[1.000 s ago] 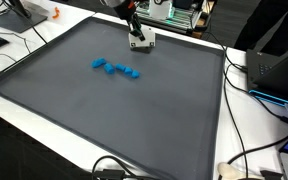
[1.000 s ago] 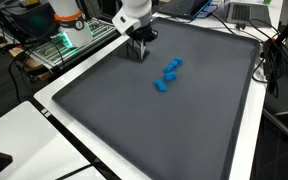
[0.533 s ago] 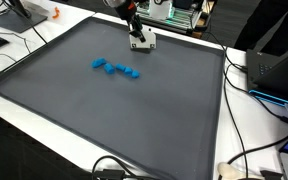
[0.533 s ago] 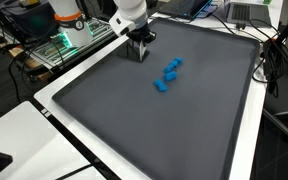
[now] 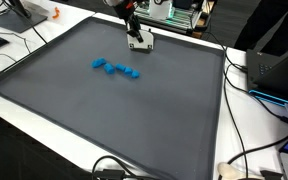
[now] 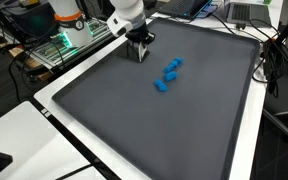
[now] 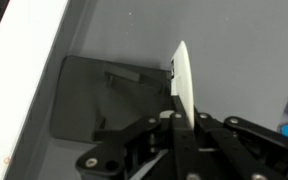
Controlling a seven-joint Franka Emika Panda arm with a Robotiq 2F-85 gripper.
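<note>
You've barely moved this past second, so your jaws stay pinched on the thin white plate (image 5: 140, 42), upper middle, apart from the blue blocks (image 5: 116, 69) on the grey surface (image 5: 104, 125).

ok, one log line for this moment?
jaws: shut on thin white flat piece | piece: edge-on in wrist view | nearby: row of small blue blocks | surface: dark grey mat
</note>
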